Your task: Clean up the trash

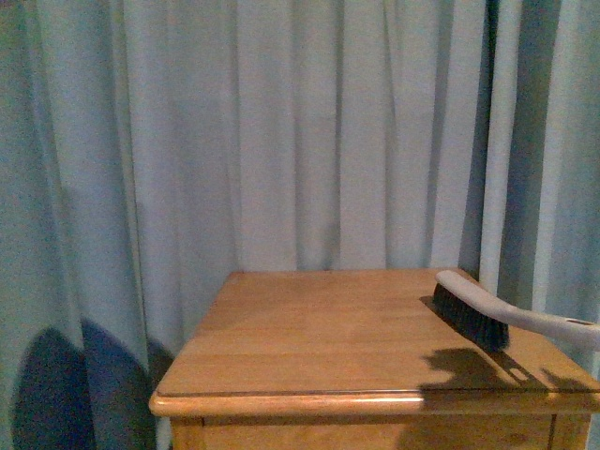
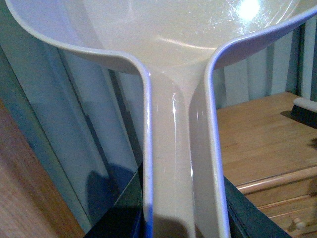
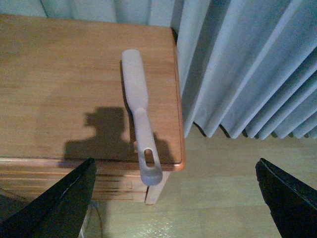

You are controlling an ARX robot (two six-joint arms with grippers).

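Front view: a little above the desk (image 1: 309, 328) top, square on to its near edge, facing the curtain (image 1: 281, 131), mid distance. The brush (image 1: 473, 314) sits by the desk's right edge. Left wrist view: right up against the dustpan (image 2: 178, 148), looking along its handle. The desk top and brush tip show small behind it, curtain beyond. Right wrist view: high over the desk's near right corner, looking steeply down between the wide-spread fingers of the right hand (image 3: 176, 163) onto brush, floor (image 3: 223, 198) and curtain. All three views share desk top, brush and curtain.
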